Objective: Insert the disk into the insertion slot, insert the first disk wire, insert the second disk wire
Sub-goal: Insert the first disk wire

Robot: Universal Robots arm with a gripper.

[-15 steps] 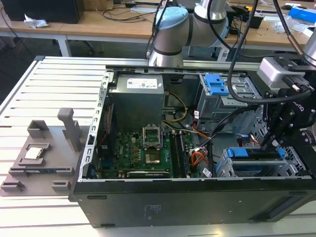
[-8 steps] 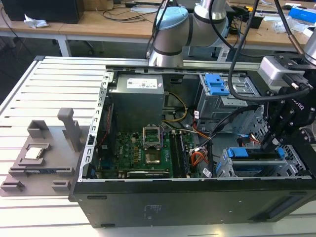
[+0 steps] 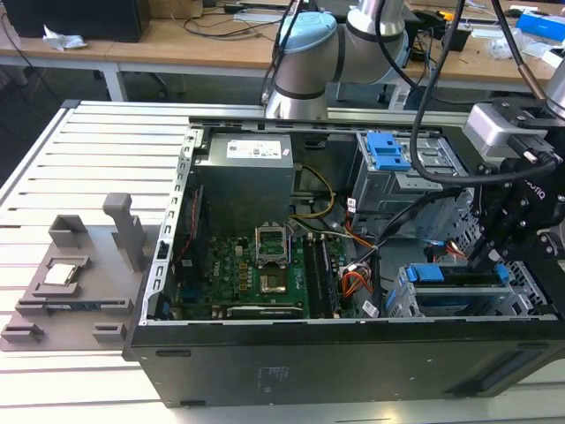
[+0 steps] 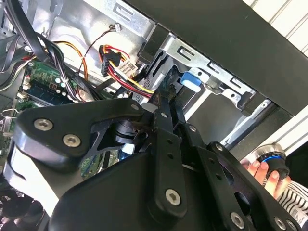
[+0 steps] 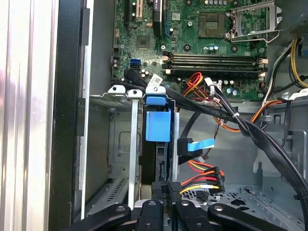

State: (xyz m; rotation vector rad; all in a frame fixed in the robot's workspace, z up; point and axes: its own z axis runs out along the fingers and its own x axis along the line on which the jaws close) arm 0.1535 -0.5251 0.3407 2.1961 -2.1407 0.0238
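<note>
One disk (image 5: 158,127) sits in the insertion slot (image 5: 120,144) — your jaws are clamped on its edge, SATA plug (image 5: 192,144) and power plug (image 5: 211,174) dangling loose beside it.

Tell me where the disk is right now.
The disk sits in the drive cage at the exterior view's lower right, inside the computer case, with the gripper close over it and the motherboard to the exterior view's left.

A pale slatted desk (image 3: 62,177) fills the foreground in the exterior view. Behind it stands a long wooden desk (image 3: 177,49) strewn with cables (image 3: 216,26) and small clutter, dark floor (image 3: 53,84) showing beneath it.
</note>
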